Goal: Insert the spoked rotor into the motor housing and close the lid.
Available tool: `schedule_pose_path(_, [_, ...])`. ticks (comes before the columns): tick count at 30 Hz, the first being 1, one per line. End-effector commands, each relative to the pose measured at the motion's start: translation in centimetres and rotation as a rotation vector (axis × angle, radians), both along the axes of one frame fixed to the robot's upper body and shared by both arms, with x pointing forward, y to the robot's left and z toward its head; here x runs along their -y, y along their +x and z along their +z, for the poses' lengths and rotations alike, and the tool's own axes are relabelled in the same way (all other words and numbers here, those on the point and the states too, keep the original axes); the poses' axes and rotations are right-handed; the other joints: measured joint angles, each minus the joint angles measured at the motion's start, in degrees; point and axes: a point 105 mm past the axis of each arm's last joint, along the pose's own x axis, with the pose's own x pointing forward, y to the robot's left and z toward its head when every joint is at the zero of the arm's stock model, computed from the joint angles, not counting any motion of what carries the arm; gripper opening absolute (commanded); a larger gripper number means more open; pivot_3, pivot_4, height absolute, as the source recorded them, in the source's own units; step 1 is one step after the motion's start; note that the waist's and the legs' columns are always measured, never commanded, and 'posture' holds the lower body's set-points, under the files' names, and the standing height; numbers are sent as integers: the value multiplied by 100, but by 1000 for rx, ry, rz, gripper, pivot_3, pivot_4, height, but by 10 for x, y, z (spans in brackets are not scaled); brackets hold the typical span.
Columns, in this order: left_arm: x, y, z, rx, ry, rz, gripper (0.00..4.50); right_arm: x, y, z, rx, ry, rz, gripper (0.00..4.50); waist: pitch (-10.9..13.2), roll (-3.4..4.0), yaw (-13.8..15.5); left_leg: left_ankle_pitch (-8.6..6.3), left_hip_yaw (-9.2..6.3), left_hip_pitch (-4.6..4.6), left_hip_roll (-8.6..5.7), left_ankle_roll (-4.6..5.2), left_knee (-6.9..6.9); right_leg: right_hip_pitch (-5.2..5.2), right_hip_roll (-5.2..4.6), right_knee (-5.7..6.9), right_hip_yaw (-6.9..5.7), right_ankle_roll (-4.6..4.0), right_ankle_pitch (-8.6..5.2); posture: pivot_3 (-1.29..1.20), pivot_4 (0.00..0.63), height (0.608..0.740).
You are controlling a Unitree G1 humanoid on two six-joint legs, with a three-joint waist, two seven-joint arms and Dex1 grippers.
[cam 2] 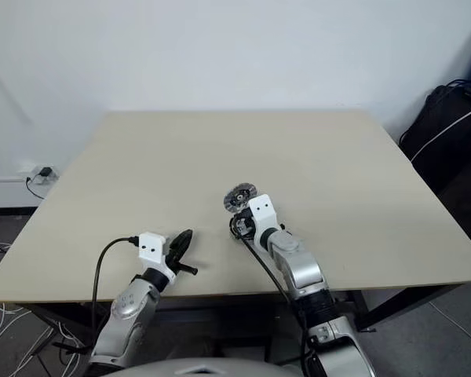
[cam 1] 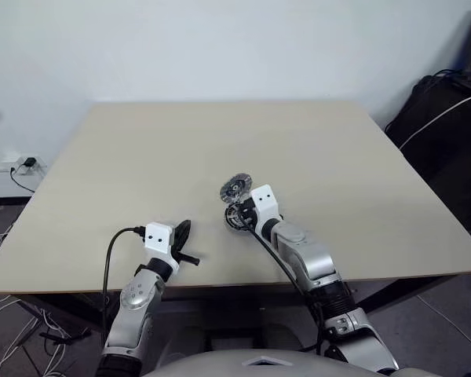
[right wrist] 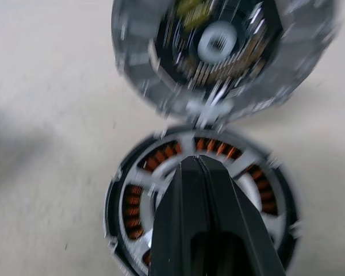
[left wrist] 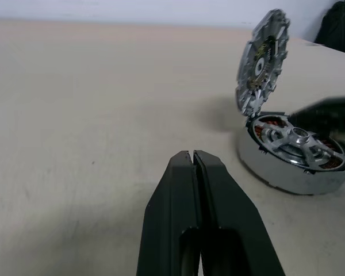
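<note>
Lab or office room, bare beige table (cam 1: pixel 141 149), plain white wall (cam 1: pixel 220 47), wall socket (cam 1: pixel 27 164), loose floor cables (cam 1: pixel 4 345)

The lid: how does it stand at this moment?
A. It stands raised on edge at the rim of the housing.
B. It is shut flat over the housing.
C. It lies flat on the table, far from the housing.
A: the lid stands tilted up at the rim of the motor housing, with the spoked rotor seen seated inside.

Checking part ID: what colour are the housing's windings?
Copper-orange windings between the silver spokes; the right wrist view shows them best.
</note>
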Motion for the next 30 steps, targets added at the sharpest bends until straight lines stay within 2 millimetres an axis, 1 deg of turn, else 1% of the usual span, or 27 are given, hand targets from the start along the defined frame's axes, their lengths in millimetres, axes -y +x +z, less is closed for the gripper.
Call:
schedule_pose_path(1, [2,5,19,67,-10,0,59,-6,-7,-12,-37,-45,51,0,-9,7,-3,0,0,4,0,0,0,3,0,0,-2,0,0,0,0,740])
schedule_pose_path(3, [3,5,19,65,-10,-1,59,-6,-5,-9,-28,-46,55,0,-19,19,-3,0,0,8,1,0,0,7,0,0,-3,-2,-1,0,0,740])
schedule_pose_path(5, [4,5,18,62,-10,-2,59,-7,-1,2,5,-25,56,0,-24,27,-3,0,0,10,0,0,2,10,0,1,-4,-3,-2,0,0,740])
schedule_pose_path(8, [5,7,20,66,-9,-4,59,-9,4,26,79,8,93,0,-21,29,0,1,0,12,1,1,3,10,1,1,-6,0,-2,0,0,740])
schedule_pose_path(9, [5,7,20,69,-10,-5,59,-11,4,37,112,18,126,0,-21,30,0,1,0,11,0,2,4,10,0,1,-6,1,-2,0,0,740])
schedule_pose_path(12, [6,8,21,72,-13,-4,59,-13,-1,62,193,2,235,0,-20,31,2,1,0,5,-1,4,4,7,1,0,-6,4,1,0,0,740])
schedule_pose_path(17, [9,9,22,83,-9,-20,59,-10,-16,84,263,-106,432,0,-20,29,11,-1,-3,4,0,7,3,7,0,-3,-12,5,0,0,0,740])
schedule_pose_path(20, [10,10,24,98,-13,-23,59,-10,-20,87,280,-147,483,0,-20,28,22,-1,-5,4,1,6,4,9,0,-3,-16,2,-2,0,0,740])
schedule_pose_path(26, [11,9,22,95,14,-47,59,-6,-30,73,246,-286,620,0,-18,25,35,-1,-3,3,-1,8,8,12,-2,-4,-16,1,-3,0,0,740])
schedule_pose_path(30, [10,10,22,96,17,-45,59,-1,-30,64,215,-359,668,0,-17,23,46,-1,-4,3,0,8,9,11,-3,-4,-16,1,-3,0,0,740])
